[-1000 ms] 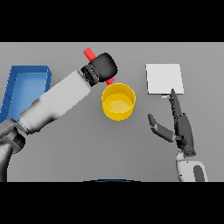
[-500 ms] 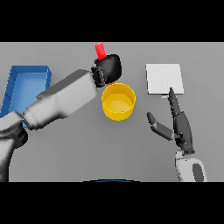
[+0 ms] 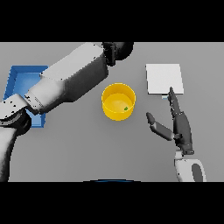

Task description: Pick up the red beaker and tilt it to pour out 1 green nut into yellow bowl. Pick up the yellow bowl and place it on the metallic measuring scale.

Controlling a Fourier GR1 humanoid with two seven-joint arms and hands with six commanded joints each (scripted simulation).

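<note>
Sitting mid-table, yellow bowl [image 3: 118, 101] w/ green nut [image 3: 126, 108] inside. Left hand [image 3: 119, 49] at far edge, fingers can't tell; red beaker not visible. Right hand [image 3: 179, 124] spread, near metallic scale [image 3: 164, 78]. Blue tray [image 3: 17, 83] left.

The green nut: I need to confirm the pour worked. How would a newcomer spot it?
Find the yellow bowl mid-table, between the blue tray and the pale square scale. The green nut is the tiny green speck on its floor, the only thing inside.
</note>
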